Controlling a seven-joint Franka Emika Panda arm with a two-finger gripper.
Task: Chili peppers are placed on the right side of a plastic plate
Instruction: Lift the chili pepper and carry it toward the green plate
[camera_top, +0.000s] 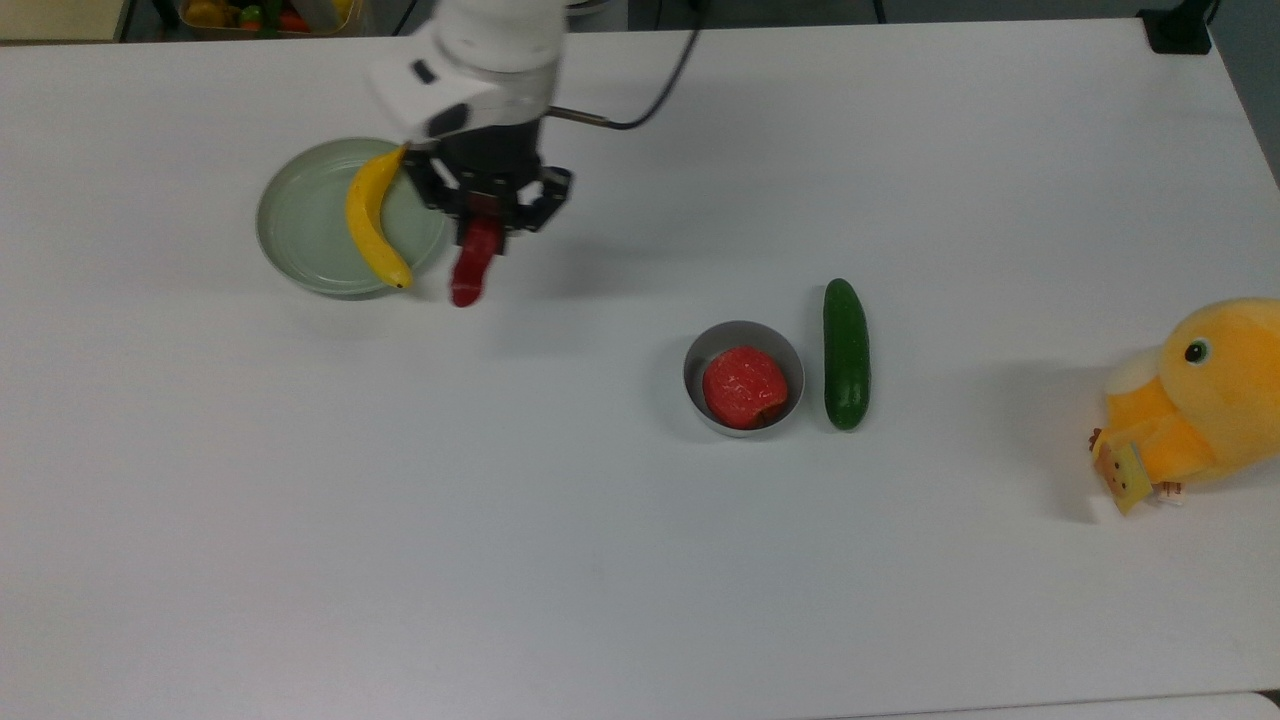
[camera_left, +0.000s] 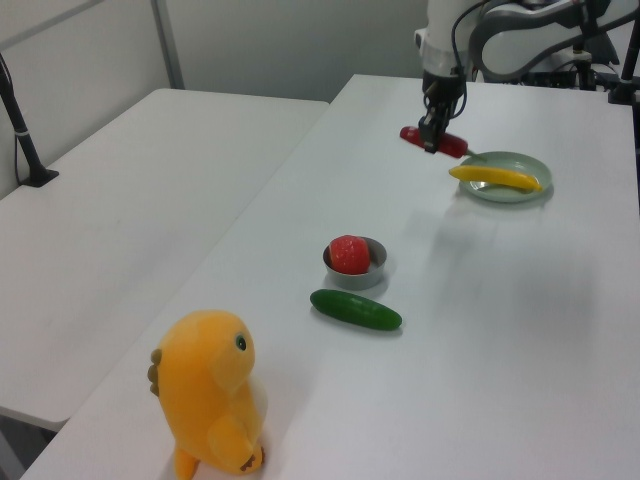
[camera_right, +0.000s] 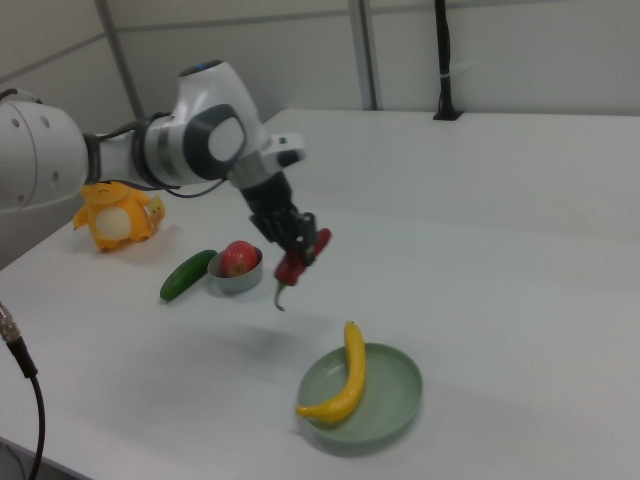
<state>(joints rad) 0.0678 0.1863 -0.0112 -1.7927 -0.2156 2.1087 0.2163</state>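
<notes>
end effector (camera_top: 487, 215) pointing down, raised off table (camera_top: 640, 550) | pinching chili pepper (camera_top: 472, 265) | just beside plastic plate (camera_top: 300, 215)

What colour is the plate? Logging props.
Pale sage green plate, clearest in the top view.

The dark red chili (camera_top: 472, 266) hangs tilted in mid-air at 3 o'clock of the sage-green round plate (camera_top: 300, 225), just off its rim.
</notes>
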